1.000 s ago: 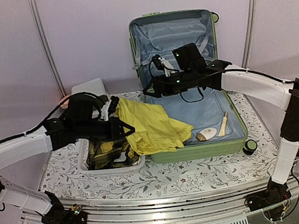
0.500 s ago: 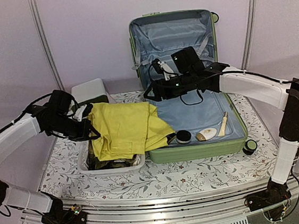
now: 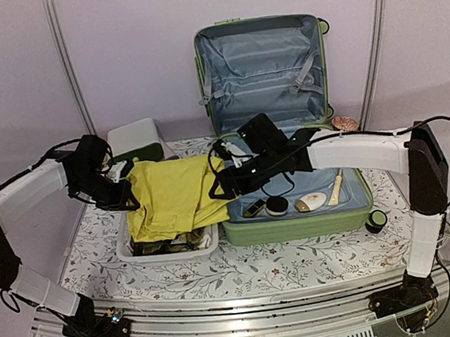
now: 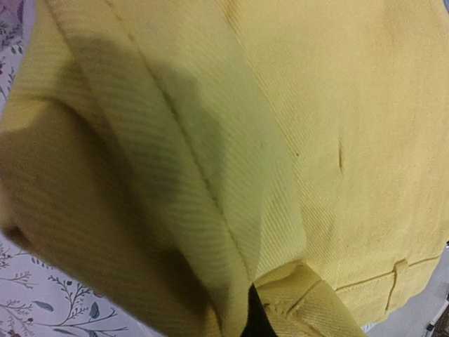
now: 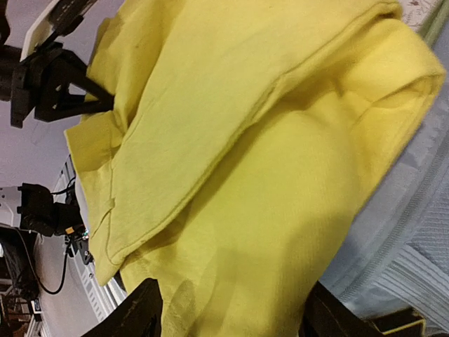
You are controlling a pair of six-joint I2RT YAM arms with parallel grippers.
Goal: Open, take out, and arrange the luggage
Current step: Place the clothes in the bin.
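The luggage (image 3: 296,227) lies open on the table, its lid (image 3: 262,60) upright against the wall and its grey-blue lining showing. A yellow garment (image 3: 171,194) hangs over the white basket (image 3: 169,252) and reaches the luggage's left edge. My left gripper (image 3: 123,197) is shut on the garment's left edge; yellow cloth (image 4: 280,105) fills the left wrist view and hides the jaws. My right gripper (image 3: 220,187) is low at the garment's right edge. It is open, its two dark fingers (image 5: 137,312) wide apart with the yellow cloth (image 5: 245,140) lying between them.
In the luggage's front lie a black round thing (image 3: 275,205), a white oval (image 3: 311,201), a pale stick (image 3: 336,186) and a small dark item (image 3: 253,208). Plaid cloth (image 3: 164,241) fills the basket. A white-and-green drawer box (image 3: 135,139) stands behind it.
My left arm has drawn the yellow garment leftward off the luggage to above the basket, uncovering small items. My right arm came down and left to the garment's right edge.
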